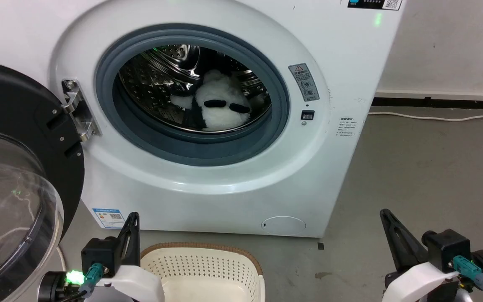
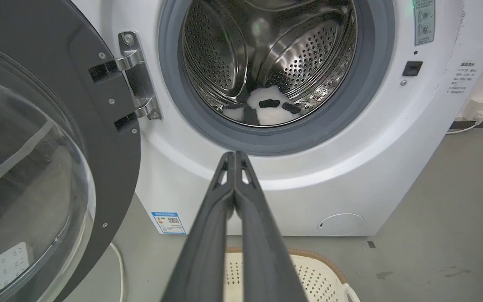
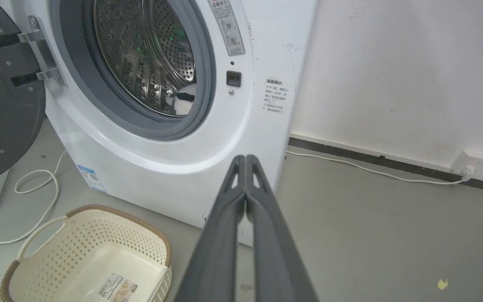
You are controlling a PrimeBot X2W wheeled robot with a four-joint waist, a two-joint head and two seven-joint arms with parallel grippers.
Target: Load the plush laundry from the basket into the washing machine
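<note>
Plush laundry [image 1: 220, 107]: lying inside the washing machine [image 1: 233, 197], low in the steel drum [image 2: 300, 54], behind the grey seal [image 1: 191, 147]. White fluff with black patches faces the opening. As far as the head view shows, it is fully past the seal lip with nothing hanging over.

Basket [image 3: 99, 239]: on the floor [image 1: 413, 176] just in front of the machine, between the two arms. The right wrist view shows its bottom bare apart from the label sticker [image 3: 118, 287]. The near end is cut off by the frame edge, so that part is unchecked.

Left hand [image 1: 133, 218]: fingers pressed together, holding nothing, hovering low beside the basket's left end and pointing toward the machine.

Right hand [image 1: 386, 214]: likewise closed on nothing, over the floor, well apart from basket and machine.

Door [image 1: 15, 109]: wide open, on the left of the opening.

Assessment: the transfer looks done. The one plush laundry item is in the drum and no other piece is seen in the basket. The task asks only for loading, so little appears left. Closing the door might follow, but that is not stated. Both hands are clear of the opening.
</note>
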